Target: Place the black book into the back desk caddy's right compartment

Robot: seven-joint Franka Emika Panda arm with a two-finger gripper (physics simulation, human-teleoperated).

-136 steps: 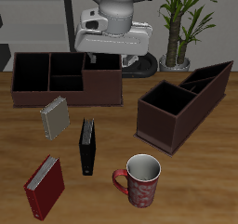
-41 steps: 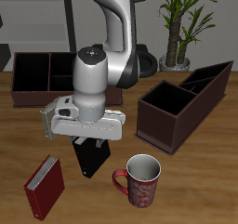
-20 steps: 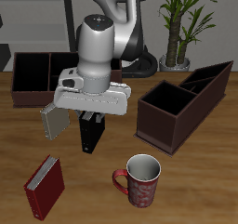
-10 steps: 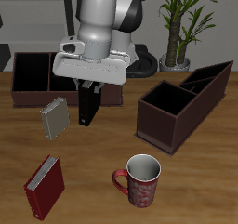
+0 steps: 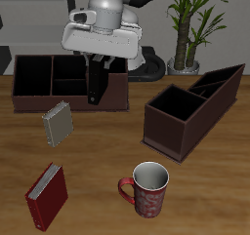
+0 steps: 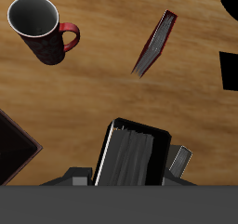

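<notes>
I've got the black book pinched in the gripper, hanging upright clear of the table. From the exterior view it sits in front of the back desk caddy, overlapping the front wall of the right compartment; I can't tell whether it's over the cell or short of it. The wrist view shows the book as a slim slab with a glossy black cover, fingers clamped on both faces.

The caddy is a long, low dark-brown box with straight walls and dark interior cells. The slanted dark-brown box with taller angled sides stands apart, farther along the table. The gray book stands tilted just in front of the caddy, near the held book. The red book leans near the front edge, and the red patterned mug with a pale interior stands beside it, well apart.

The tabletop is warm wood grain, smooth. There's a potted plant behind the table's back edge.

There's open wood between the gray book and the slanted box.
</notes>
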